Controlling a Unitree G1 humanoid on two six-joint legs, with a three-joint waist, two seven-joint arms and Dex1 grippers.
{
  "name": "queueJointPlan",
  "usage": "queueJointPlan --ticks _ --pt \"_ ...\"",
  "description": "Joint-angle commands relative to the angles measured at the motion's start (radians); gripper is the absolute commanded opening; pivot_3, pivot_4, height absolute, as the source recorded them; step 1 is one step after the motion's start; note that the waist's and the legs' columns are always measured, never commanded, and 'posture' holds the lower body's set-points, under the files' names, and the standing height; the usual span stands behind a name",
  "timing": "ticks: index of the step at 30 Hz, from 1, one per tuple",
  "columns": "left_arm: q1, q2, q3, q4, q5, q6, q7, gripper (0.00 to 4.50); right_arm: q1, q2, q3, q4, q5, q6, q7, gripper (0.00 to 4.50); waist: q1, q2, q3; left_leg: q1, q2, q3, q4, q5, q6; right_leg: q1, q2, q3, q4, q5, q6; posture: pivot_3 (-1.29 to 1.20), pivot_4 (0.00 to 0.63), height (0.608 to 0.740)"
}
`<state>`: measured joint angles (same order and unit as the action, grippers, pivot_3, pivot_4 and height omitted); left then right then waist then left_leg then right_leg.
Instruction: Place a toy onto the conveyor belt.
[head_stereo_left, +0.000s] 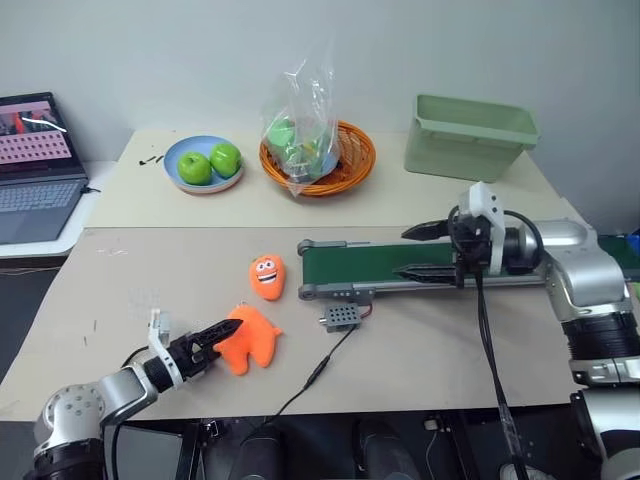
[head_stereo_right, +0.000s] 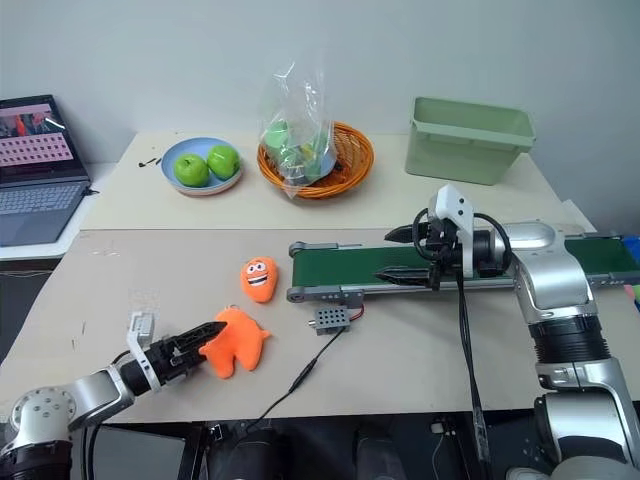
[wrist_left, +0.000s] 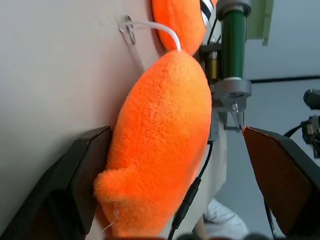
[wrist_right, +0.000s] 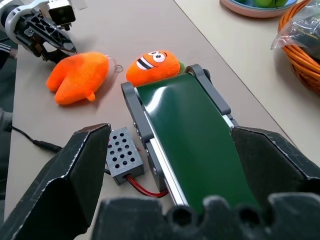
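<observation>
The left hand (head_stereo_left: 212, 343) is spread wide around the toy (head_stereo_left: 250, 341) on the surface (head_stereo_left: 150, 270); the right hand (head_stereo_left: 418, 251) hovers open over the conveyor belt (head_stereo_left: 380, 265).

Your table (head_stereo_left: 150, 270), tan top: toy (head_stereo_left: 250, 340) and egg toy (head_stereo_left: 266, 277) near front-left, belt (head_stereo_left: 380, 263) with grey box (head_stereo_left: 342, 317) beside, apple plate (head_stereo_left: 203, 163), orange basket (head_stereo_left: 318, 158), green bin (head_stereo_left: 470, 135) along back.

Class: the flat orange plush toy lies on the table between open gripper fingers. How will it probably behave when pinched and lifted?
The toy looks fuzzy and stuffed, so it will probably squash under the left gripper rather than slip. Its stubby limbs will likely droop a little. Lying flat on the table, it seems unlikely to roll, and it looks light.
</observation>
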<state>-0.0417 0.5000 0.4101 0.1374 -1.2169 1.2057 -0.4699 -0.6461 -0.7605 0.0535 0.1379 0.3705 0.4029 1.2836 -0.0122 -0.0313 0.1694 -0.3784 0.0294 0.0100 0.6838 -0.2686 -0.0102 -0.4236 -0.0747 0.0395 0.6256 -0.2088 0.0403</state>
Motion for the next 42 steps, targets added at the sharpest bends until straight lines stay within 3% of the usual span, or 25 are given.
queueJointPlan --ticks 1,2,8,18,22,28,31,35,38,42 --pt "0.015 0.003 -0.062 -0.001 0.048 0.031 -0.04 3.93 0.004 -0.021 -0.041 -0.042 0.005 -0.022 -0.012 4.5 0.0 0.0 0.0 0.0 0.0 0.0 0.0 0.0 0.0 0.0 0.0 0.0 0.0 0.0 0.0 0.0 0.15 0.74" --pt "0.014 0.004 -0.065 -0.002 0.053 0.034 -0.049 3.79 0.006 -0.022 -0.042 -0.045 0.005 -0.022 -0.015 4.5 0.0 0.0 0.0 0.0 0.0 0.0 0.0 0.0 0.0 0.0 0.0 0.0 0.0 0.0 0.0 0.0 0.15 0.74" --pt "0.022 0.017 -0.066 -0.034 0.087 -0.001 -0.128 1.54 0.016 -0.023 -0.043 -0.05 0.004 -0.027 -0.026 4.5 -0.002 0.0 0.0 -0.001 0.0 0.0 0.0 0.0 0.0 -0.001 0.0 0.0 0.0 0.0 0.0 0.0 0.15 0.74" --pt "0.049 0.076 -0.026 -0.273 0.134 -0.188 -0.308 1.54 0.002 -0.012 -0.029 -0.031 -0.005 -0.04 -0.027 4.5 -0.002 0.0 0.0 -0.001 0.001 0.0 0.0 0.0 0.0 -0.001 0.001 0.0 0.0 0.0 0.0 0.0 0.15 0.74" --pt "-0.007 0.102 -0.043 -0.386 0.26 -0.35 -0.286 1.54 0.0 -0.011 -0.027 -0.024 -0.008 -0.048 -0.027 4.5 0.0 0.0 0.0 -0.002 0.001 0.0 0.0 0.0 0.0 -0.001 0.0 0.0 -0.001 0.0 0.0 0.0 0.15 0.74" --pt "-0.191 0.161 -0.427 -0.324 1.019 -0.936 -0.071 1.54 -0.003 0.005 -0.02 -0.018 -0.014 -0.054 -0.035 4.5 0.008 0.0 0.0 -0.001 0.0 0.0 0.0 0.0 0.0 0.0 0.0 0.0 -0.002 0.0 0.0 0.0 0.15 0.74" --pt "-0.275 0.158 -0.518 -0.248 1.212 -1.125 -0.012 1.54 0.003 0.009 -0.024 -0.028 -0.012 -0.049 -0.042 4.5 0.008 0.0 0.0 -0.004 0.0 0.001 -0.001 0.0 0.0 -0.001 0.0 0.0 -0.005 0.001 0.001 0.0 0.15 0.74" --pt "-0.361 0.228 -0.635 -0.176 1.473 -1.439 0.015 1.54 0.022 0.003 -0.037 -0.043 -0.01 -0.046 -0.059 4.5 0.007 0.0 0.0 -0.007 0.0 0.001 -0.003 0.0 0.0 -0.004 0.0 0.0 -0.007 0.001 0.001 0.0 0.15 0.74" --pt "-0.403 0.253 -0.665 -0.132 1.541 -1.603 0.016 1.54 0.031 0.003 -0.043 -0.058 -0.003 -0.039 -0.073 4.5 0.008 0.0 0.0 -0.007 0.0 0.001 -0.004 0.0 0.0 -0.004 0.0 0.0 -0.008 0.001 0.001 0.0 0.15 0.74" --pt "-0.517 0.252 -0.736 0.007 1.746 -1.763 0.102 1.54 0.044 0.004 -0.049 -0.076 0.002 -0.034 -0.09 4.5 0.011 0.0 0.0 -0.007 0.0 0.002 -0.003 0.0 0.0 -0.003 -0.001 0.0 -0.008 0.002 0.003 0.0 0.15 0.74"
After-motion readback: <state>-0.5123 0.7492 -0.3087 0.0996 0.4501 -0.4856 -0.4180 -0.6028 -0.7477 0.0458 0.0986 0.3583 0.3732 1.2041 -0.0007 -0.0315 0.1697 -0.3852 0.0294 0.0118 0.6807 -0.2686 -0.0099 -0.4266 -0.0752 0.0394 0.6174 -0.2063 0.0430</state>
